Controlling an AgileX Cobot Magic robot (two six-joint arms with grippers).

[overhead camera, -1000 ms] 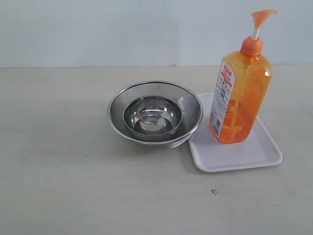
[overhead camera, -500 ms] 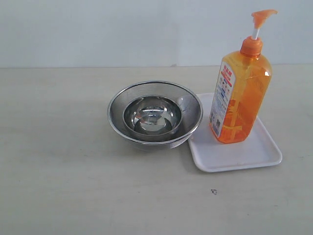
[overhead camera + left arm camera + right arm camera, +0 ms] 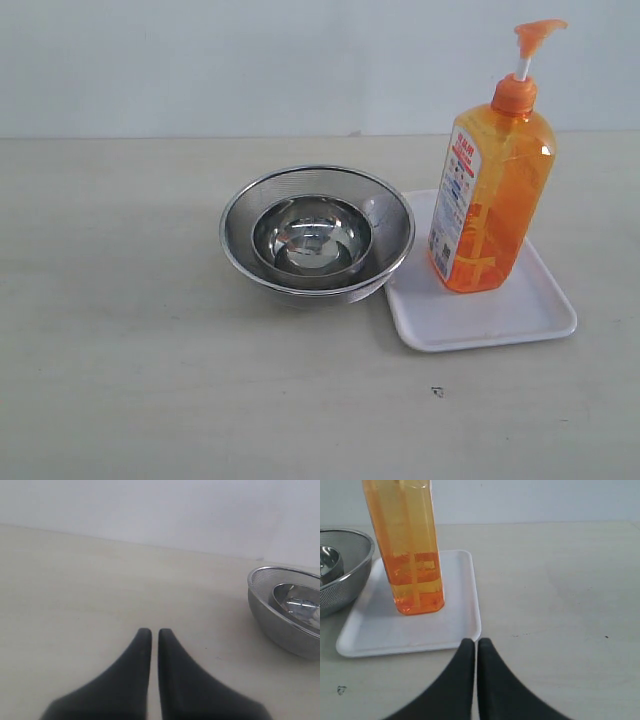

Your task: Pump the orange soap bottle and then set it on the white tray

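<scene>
Exterior view: the orange soap bottle [image 3: 490, 205] stands upright on the white tray [image 3: 500, 320], near the tray's middle, at the right of the worktop [image 3: 120, 330]. Its pump head [image 3: 538, 35] is up, not pressed. Just left of the tray sits a steel mesh strainer bowl [image 3: 385, 215] with a smaller steel bowl [image 3: 312, 238] inside it. The strainer's rim overlaps the tray's left edge in this view; I cannot tell whether they touch. No arm shows here.

Left gripper [image 3: 150, 632]: jaws closed, nothing between them, low over bare worktop, well apart from the bottle. Right gripper [image 3: 476, 642]: jaws closed, empty, near the tray's near-right corner, clear of the bottle.

Step, as I judge it: the bottle is already on the tray and both grippers are off it, so the placement looks done. Whether the pump was pressed cannot be read from this. If so, the next move calls for nothing more than keeping clear of the tall bottle.

Against the earlier exterior frames: nothing differs; bottle, tray and bowls lie the same.
</scene>
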